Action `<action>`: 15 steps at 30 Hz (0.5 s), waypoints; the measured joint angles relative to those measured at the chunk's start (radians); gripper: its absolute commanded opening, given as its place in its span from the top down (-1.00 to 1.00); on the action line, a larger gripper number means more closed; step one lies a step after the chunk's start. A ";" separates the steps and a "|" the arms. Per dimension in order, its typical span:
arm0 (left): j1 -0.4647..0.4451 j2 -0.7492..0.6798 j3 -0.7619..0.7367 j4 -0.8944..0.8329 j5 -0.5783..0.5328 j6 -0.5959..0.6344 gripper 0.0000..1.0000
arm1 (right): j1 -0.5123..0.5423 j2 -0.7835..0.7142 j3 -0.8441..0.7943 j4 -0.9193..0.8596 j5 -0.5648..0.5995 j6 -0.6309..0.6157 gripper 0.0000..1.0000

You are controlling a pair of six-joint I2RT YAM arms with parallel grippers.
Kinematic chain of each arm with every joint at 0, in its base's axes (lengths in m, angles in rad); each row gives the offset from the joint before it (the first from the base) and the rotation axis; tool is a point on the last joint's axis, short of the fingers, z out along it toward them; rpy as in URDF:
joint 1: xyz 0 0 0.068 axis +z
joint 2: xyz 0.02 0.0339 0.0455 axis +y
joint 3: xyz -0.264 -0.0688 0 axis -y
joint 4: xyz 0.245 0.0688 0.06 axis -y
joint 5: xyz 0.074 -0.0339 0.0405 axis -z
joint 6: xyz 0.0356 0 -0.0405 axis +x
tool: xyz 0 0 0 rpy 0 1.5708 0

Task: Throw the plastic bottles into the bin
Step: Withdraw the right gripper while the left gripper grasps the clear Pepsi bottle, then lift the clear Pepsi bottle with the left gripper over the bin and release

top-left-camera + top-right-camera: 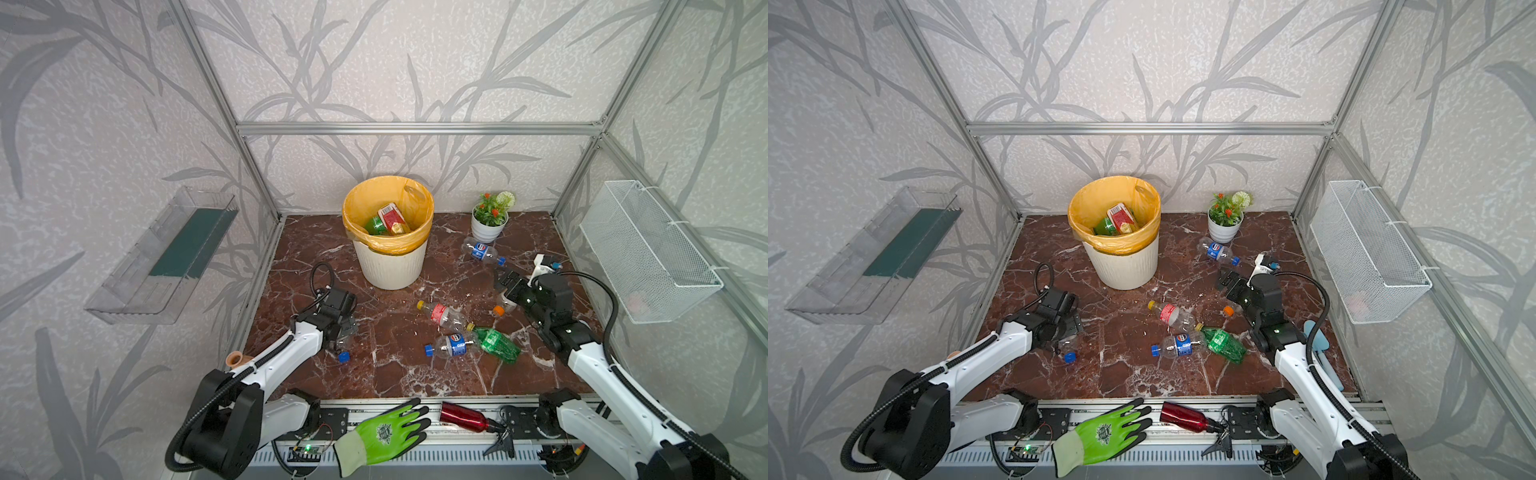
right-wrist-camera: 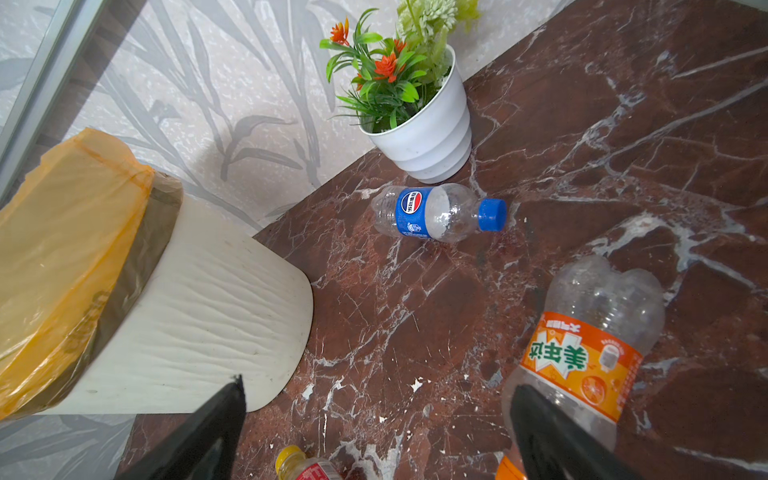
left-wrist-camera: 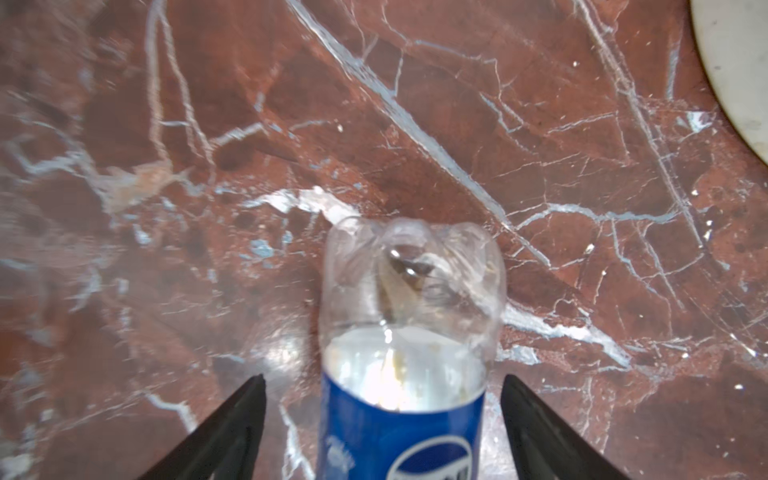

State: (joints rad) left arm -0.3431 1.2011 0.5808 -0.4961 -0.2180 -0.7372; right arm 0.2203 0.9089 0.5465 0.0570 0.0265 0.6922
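Note:
The cream ribbed bin (image 1: 390, 266) with its yellow liner stands at the back and holds a red and white carton and a green bottle. My left gripper (image 3: 383, 376) is open, its fingers either side of a blue-labelled clear bottle (image 3: 409, 291) lying on the floor, with a gap on each side. In a top view its blue cap (image 1: 343, 356) shows below the gripper (image 1: 343, 336). My right gripper (image 2: 377, 383) is open over bare floor, beside an orange-labelled bottle (image 2: 582, 353). Loose on the floor lie a blue-labelled bottle (image 1: 482, 251), a red-labelled bottle (image 1: 442, 313), a green bottle (image 1: 496, 344) and another blue-labelled bottle (image 1: 451, 345).
A white flower pot (image 1: 486, 226) stands at the back right. A shiny red metal bottle (image 1: 461, 415) and a green glove (image 1: 386, 432) lie on the front rail. A wire mesh basket (image 1: 648, 249) hangs on the right wall, a clear shelf (image 1: 166, 257) on the left.

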 measured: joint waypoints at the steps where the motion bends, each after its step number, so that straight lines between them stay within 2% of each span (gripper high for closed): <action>1: 0.005 0.013 0.000 0.012 0.012 0.002 -0.67 | -0.001 0.000 0.000 0.000 0.000 0.002 -0.98; 6: 0.021 0.083 0.003 0.053 0.065 0.012 -0.63 | -0.012 0.000 -0.009 0.000 0.000 0.018 -0.98; 15: 0.032 0.224 0.083 0.090 0.145 0.053 -0.20 | -0.033 0.001 -0.023 -0.001 -0.001 0.042 -0.98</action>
State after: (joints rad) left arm -0.3111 1.4246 0.6636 -0.4065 -0.0727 -0.6842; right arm 0.1875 0.9096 0.5236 0.0559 0.0257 0.7341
